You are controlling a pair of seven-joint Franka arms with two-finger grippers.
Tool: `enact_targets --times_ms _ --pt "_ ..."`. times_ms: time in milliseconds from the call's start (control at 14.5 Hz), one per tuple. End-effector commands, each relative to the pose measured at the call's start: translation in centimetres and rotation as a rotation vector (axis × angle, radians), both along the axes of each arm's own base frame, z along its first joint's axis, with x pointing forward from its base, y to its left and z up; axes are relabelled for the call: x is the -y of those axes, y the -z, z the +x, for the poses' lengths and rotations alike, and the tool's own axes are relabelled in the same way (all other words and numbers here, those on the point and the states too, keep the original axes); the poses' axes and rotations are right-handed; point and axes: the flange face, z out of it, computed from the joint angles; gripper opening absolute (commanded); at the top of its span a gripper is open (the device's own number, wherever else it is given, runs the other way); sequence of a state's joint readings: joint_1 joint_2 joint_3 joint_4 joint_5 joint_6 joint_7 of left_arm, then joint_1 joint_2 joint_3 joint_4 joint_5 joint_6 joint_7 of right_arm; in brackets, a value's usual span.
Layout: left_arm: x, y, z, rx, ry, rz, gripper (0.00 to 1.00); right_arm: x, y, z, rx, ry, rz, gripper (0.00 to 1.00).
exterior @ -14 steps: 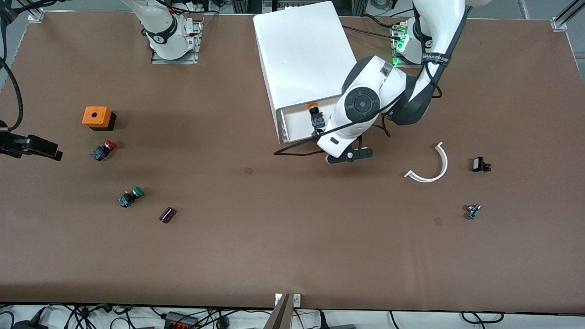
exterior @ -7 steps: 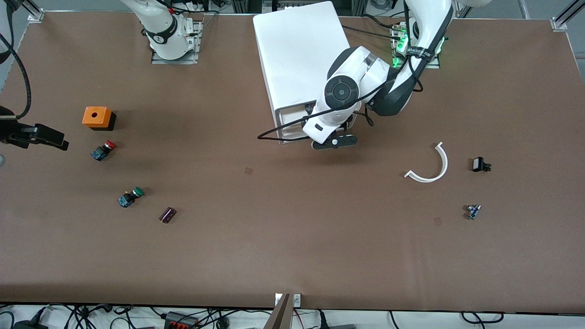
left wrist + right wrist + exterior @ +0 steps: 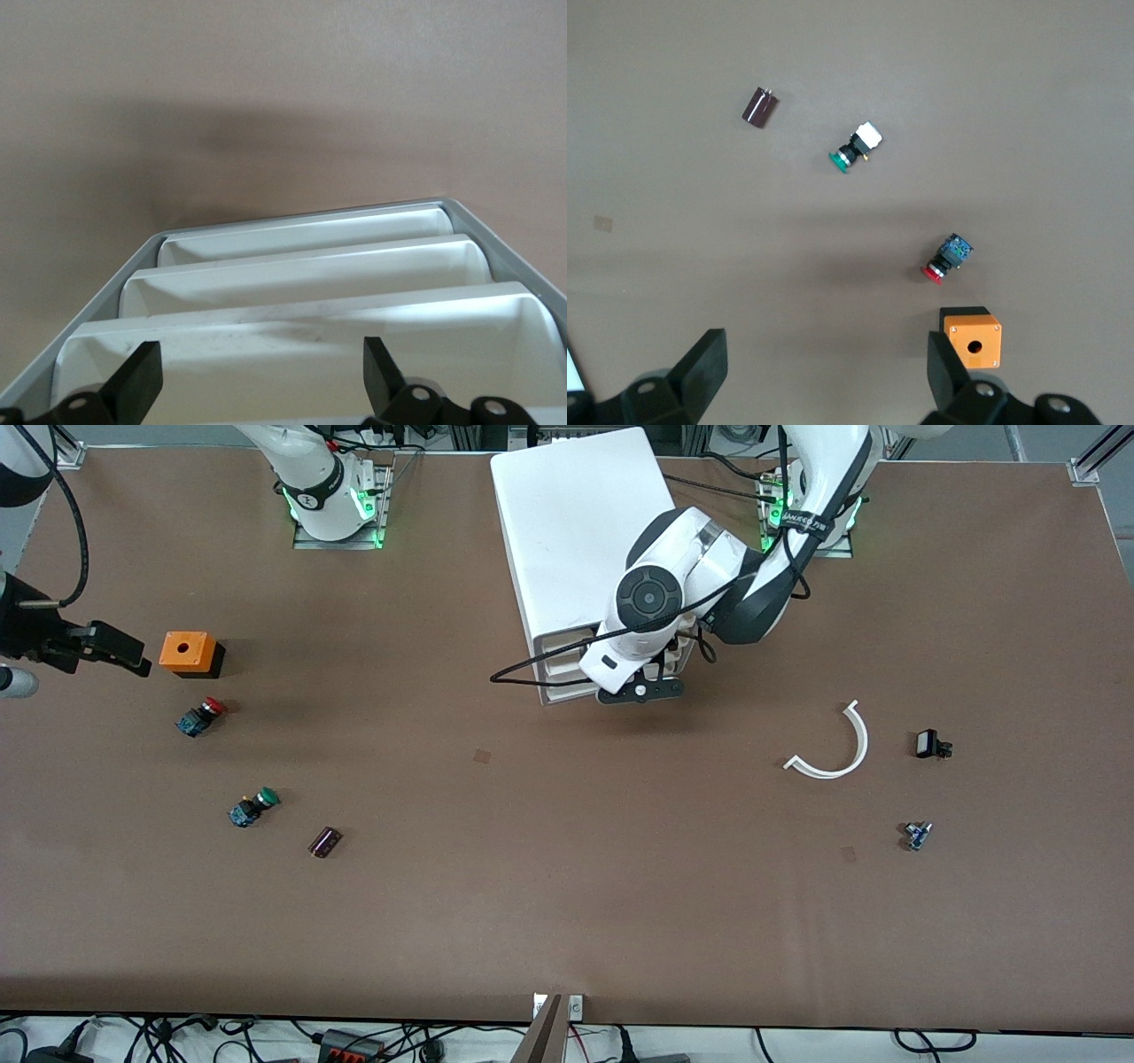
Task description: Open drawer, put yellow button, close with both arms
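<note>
The white cabinet (image 3: 585,531) stands between the arms' bases. Its tray fronts (image 3: 567,664) face the front camera. The left arm's hand (image 3: 633,677) hangs over that front and hides the fingers there. In the left wrist view the left gripper (image 3: 263,376) is open and empty, looking down the stacked tray fronts (image 3: 301,274). The topmost drawer looks pushed in. The yellow button is hidden. The right gripper (image 3: 115,654) is open and empty over the table beside an orange box (image 3: 188,653), as the right wrist view (image 3: 824,372) shows.
A red-capped button (image 3: 202,716), a green-capped button (image 3: 255,808) and a purple part (image 3: 325,841) lie toward the right arm's end. A white curved strip (image 3: 833,748) and two small parts (image 3: 930,744) (image 3: 918,834) lie toward the left arm's end.
The left hand moved toward the cabinet and the open drawer slid in, hiding the yellow button that lay in it. The right gripper moved toward the orange box.
</note>
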State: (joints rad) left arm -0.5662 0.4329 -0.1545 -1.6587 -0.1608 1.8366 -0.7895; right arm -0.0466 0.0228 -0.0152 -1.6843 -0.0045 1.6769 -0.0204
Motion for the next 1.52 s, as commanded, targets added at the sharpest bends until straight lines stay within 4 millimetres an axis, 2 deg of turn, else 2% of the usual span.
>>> enact_targets --times_ms 0,345,552,690,828,966,1103,1172,1379,1448 --pt "-0.2 -1.0 -1.4 -0.020 -0.001 -0.001 1.00 0.2 -0.1 -1.2 -0.020 -0.018 -0.008 1.00" --pt "-0.7 -1.3 -0.9 -0.021 -0.010 -0.001 1.00 0.2 -0.3 -0.8 -0.001 -0.015 -0.008 1.00" --pt "-2.8 -3.1 1.9 0.024 -0.034 -0.015 1.00 0.0 -0.1 -0.7 0.005 -0.012 -0.009 1.00" --pt "-6.2 -5.4 5.3 0.081 -0.091 -0.019 1.00 -0.1 -0.2 -0.8 0.007 -0.009 -0.009 1.00" --pt "-9.1 -7.9 7.7 0.150 -0.096 0.019 1.00 -0.1 -0.6 -0.9 0.013 -0.009 -0.010 1.00" --pt "-12.5 -10.3 9.8 0.180 0.006 0.039 1.00 0.1 -0.6 -0.9 0.013 -0.006 -0.010 1.00" --pt "-15.7 -12.9 11.2 0.196 0.126 0.049 1.00 0.1 -0.5 -0.8 0.011 -0.006 -0.008 1.00" --pt "-17.9 -14.7 12.0 0.208 0.171 0.050 1.00 0.1 -0.5 -0.8 0.011 -0.006 -0.008 1.00" --pt "-24.1 -19.1 12.9 0.241 0.259 0.017 1.00 -0.1 -0.5 -0.9 0.011 -0.009 -0.008 1.00" --pt "-26.0 -19.9 13.0 0.239 0.284 0.009 1.00 -0.3 -0.5 -0.9 0.010 -0.012 -0.008 1.00"
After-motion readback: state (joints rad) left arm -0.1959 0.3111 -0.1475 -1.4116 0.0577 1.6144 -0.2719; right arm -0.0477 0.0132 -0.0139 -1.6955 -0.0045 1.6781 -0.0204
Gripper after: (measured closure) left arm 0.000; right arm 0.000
